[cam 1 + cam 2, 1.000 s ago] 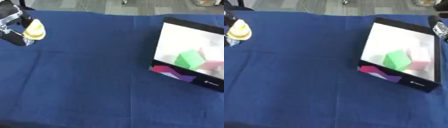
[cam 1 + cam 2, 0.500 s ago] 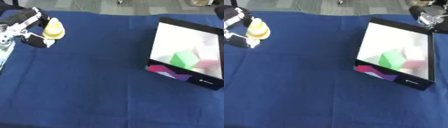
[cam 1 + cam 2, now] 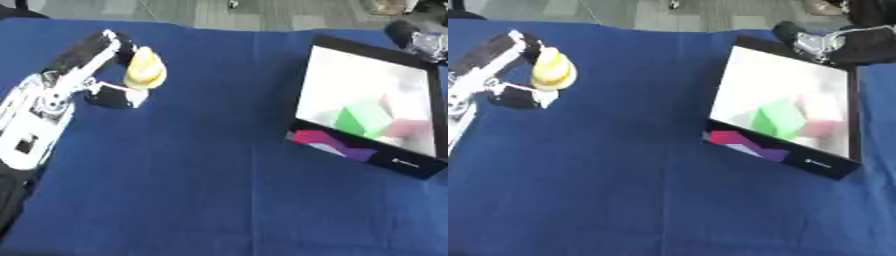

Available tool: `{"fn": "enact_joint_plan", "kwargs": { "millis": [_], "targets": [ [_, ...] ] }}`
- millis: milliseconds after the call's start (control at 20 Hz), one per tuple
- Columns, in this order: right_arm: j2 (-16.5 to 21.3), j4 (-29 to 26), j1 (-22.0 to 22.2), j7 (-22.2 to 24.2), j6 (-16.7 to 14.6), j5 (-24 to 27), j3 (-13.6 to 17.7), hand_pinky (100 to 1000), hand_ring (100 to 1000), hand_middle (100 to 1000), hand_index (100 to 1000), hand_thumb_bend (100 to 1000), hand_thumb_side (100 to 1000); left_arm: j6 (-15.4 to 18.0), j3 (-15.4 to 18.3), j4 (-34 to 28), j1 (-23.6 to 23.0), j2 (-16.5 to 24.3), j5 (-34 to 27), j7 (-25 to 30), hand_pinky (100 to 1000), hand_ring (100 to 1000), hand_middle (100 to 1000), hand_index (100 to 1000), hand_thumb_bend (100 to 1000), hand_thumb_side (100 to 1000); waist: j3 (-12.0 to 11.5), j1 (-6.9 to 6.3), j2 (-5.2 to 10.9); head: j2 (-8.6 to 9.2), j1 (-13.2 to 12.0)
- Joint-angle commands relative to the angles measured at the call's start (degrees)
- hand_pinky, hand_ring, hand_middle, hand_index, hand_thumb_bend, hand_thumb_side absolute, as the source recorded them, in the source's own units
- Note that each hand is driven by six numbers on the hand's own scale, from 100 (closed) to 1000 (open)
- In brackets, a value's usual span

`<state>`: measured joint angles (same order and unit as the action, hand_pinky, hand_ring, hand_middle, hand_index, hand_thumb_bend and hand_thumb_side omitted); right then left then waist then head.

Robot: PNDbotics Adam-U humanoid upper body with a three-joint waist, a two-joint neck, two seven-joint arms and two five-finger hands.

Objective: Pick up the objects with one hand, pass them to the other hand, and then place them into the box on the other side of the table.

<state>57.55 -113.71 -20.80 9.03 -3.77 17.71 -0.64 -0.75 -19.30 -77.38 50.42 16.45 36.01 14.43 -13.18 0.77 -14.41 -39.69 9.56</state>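
The left hand (image 3: 105, 75), fingers curled round the yellow object (image 3: 144, 70), swings it inward above the blue surface (image 3: 201, 175) while the right hand (image 3: 815, 40), fingers unreadable, arrives beside the box (image 3: 737, 90), but the two hands are still far apart.

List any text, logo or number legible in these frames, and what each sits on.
Nothing can be read.
A small white mark on the black front wall of the box: too blurred to read.
The pink and purple shapes on that wall are a pattern, not lettering.
The yellow object in the left hand: no visible text.
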Motion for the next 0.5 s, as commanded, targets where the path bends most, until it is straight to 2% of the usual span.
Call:
{"fn": "enact_joint_plan", "kwargs": {
  "millis": [50,500],
  "targets": [
    [1.40,-0.89,-1.62,1.33,-0.12,-1.59,-0.71,865,860,752,911,373,219,0.45,-0.01,-1.42,0.68,-2.02,-0.44,-1.98,684,537,460,515,105,100,-0.17,0.82,2.38,-0.12,0.61],
    [0.42,-0.89,-4.66,4.84,-0.86,-5.32,-3.94,866,860,757,909,393,224,1.81,-1.38,-2.04,-0.26,-8.05,-1.33,-6.10,687,527,456,518,100,100,-0.68,1.05,2.03,-0.07,1.24]
  ]
}}
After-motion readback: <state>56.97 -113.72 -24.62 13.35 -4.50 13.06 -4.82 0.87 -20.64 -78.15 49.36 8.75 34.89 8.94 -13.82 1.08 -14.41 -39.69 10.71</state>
